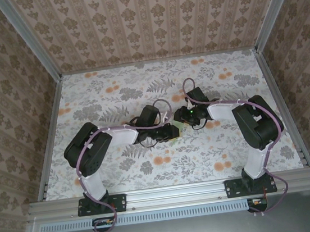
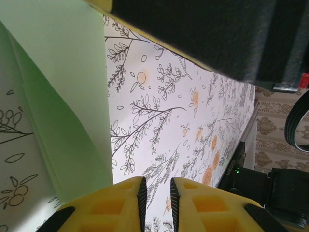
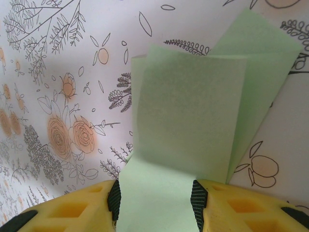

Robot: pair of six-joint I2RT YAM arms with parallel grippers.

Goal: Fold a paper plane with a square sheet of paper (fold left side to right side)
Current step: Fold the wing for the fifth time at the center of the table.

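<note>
Right wrist view: the right gripper has its fingers apart; the paper plane runs flat between them and on ahead, with a second flap fanning out ahead to the right; no squeeze on it shows
Left wrist view: the left gripper is nearly together, a slit left with nothing in it; the paper plane lies just left of its left finger and stretches ahead
Handling: probably very light, thin and limp; it should keep a crease but slide easily and crumple under a hard pinch
Hold: likely best at a free edge ahead of the fingers, with the other gripper pinning the crease
Surface: floral tablecloth, flat beneath both grippers
Room: in the top external view, wallpapered walls beyond, metal rails at the sides
</note>
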